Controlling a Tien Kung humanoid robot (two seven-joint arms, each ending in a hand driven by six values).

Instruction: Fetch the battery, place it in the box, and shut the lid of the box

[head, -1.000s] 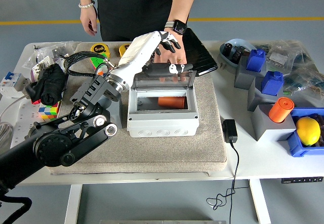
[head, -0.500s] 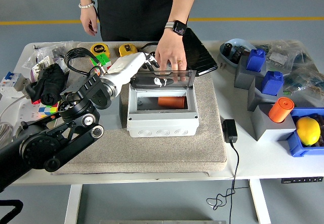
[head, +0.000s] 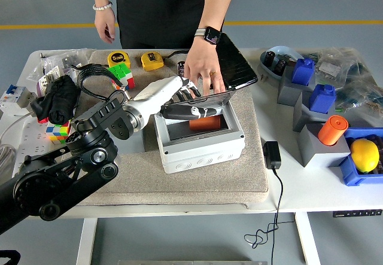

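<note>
Rotated now: the grey box [head: 200, 145] is sitting skewed on the mat, its left end swung toward you compared with half a second back, and the clear lid [head: 200, 104] is lying lower over the opening. Your left hand [head: 190, 97] is closing on that lid, fingers [head: 206, 112] curled over its edge. The orange battery [head: 202, 123] is resting inside the box, showing through the window at the far side. A person's hand [head: 203, 67] is touching the lid's far edge beside yours. The box is sitting on a beige mat [head: 197, 181] on the white table [head: 299, 187]; grey floor with a yellow line is running behind. Blue bins [head: 323, 97], a lemon [head: 364, 154], tape measures [head: 151, 60] and a cube puzzle [head: 58, 132] are crowding the sides.
</note>
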